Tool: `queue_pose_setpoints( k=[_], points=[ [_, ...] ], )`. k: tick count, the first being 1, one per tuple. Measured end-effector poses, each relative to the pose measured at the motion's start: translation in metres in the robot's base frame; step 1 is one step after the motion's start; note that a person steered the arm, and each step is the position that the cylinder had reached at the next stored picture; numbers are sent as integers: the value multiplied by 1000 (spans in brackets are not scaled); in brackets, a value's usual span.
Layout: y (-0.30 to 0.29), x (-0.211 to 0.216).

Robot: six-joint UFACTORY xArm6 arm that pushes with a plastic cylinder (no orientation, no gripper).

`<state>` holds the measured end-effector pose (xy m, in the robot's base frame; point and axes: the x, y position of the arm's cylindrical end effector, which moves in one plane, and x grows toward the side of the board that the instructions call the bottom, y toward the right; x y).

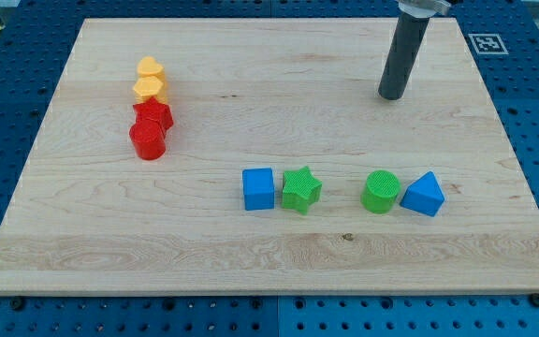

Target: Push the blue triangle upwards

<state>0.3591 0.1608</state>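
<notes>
The blue triangle (424,194) lies on the wooden board (269,262) at the lower right, touching or nearly touching a green cylinder (381,192) on its left. My tip (391,96) rests on the board near the view's top right. It is well above the blue triangle and a little to its left, with bare wood between them.
A blue cube (258,188) and a green star (300,190) sit side by side left of the green cylinder. At the upper left, two yellow blocks (148,80) and two red blocks (150,129) form a tight column. A fiducial tag (486,42) lies at the top right.
</notes>
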Motion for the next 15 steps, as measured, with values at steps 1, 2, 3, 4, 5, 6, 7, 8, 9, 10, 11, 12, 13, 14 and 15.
queue_pose_setpoints(
  k=[1,2,3,4,5,6,7,8,9,10,11,12,13,14,15],
  points=[
    [0,0],
    [8,0],
    [12,0],
    [12,0],
    [13,-4],
    [13,-7],
    [13,-7],
    [13,-7],
    [13,-9],
    [13,-12],
    [13,-14],
    [13,-18],
    [13,-23],
    [13,-27],
    [14,-29]
  ],
)
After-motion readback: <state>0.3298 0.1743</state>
